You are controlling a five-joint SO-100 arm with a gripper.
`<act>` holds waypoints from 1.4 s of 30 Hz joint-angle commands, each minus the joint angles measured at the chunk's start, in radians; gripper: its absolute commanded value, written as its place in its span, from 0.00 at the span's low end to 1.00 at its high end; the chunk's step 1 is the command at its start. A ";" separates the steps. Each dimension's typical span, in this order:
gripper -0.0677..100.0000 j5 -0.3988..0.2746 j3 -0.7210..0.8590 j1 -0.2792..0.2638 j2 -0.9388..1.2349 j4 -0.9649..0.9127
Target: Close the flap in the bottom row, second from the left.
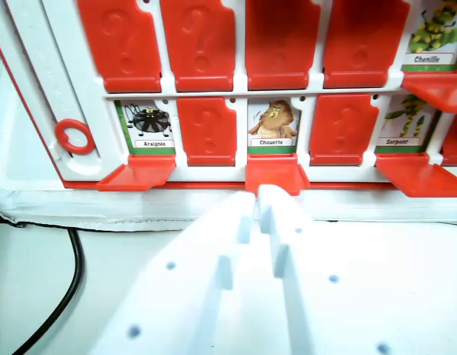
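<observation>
Jaws (256,201): nearly clenched, empty, tips at open flap (276,176) | owl card (273,126): just beyond tips | spider card (149,126): beyond-left | board (36,96): on worktop (36,296)

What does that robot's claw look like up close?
The white plastic claw has two chunky, flat-sided fingers with stepped, notched inner edges and small round dimples or screw holes dotted on their faces. No cables or markings show on it.

red flaps (276,174), white board (43,89), white claw (262,211)
</observation>
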 commanded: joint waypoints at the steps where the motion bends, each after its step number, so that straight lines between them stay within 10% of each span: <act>1: 0.00 -0.011 -0.025 0.028 0.201 0.089; 14: 0.00 -0.046 -0.110 0.124 0.459 0.360; 42: 0.00 -0.025 -0.328 0.118 0.443 0.453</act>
